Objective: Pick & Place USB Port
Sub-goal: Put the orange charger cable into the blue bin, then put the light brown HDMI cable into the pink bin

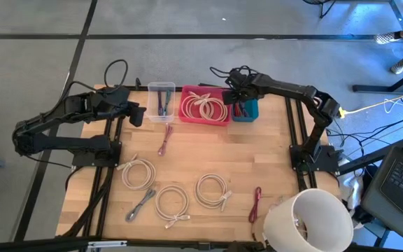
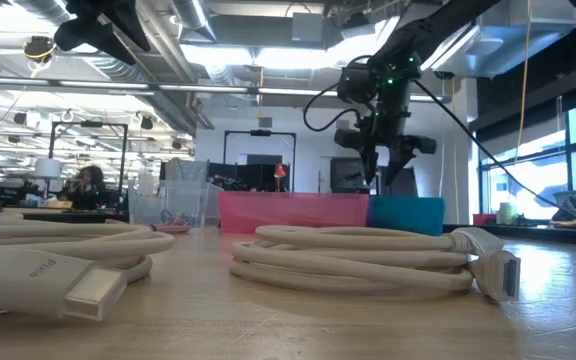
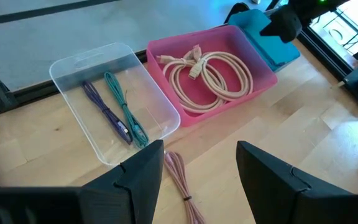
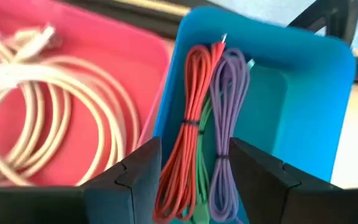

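My right gripper [image 1: 238, 94] [image 4: 194, 180] hangs open over the blue bin [image 1: 246, 110] [image 4: 316, 112] at the table's far edge, pointing steeply down. In the bin lie a red cable bundle [image 4: 188, 124], a purple one [image 4: 225, 124] and a green one [image 4: 201, 158]; the fingers stand above them, touching none. My left gripper [image 1: 137, 112] [image 3: 201, 174] waits open above the table beside the clear bin [image 3: 73, 62], which holds a purple cable [image 3: 107, 112] and a teal cable [image 3: 126, 109]. A pink cable [image 3: 182, 183] lies on the wood below it.
A pink bin [image 1: 205, 105] with two coiled white cables [image 3: 210, 78] stands between the clear and blue bins. On the near table lie three white coils [image 1: 171, 201], a grey cable [image 1: 140, 205] and a red cable [image 1: 257, 203]. A white cylinder [image 1: 306, 220] stands at the near right corner.
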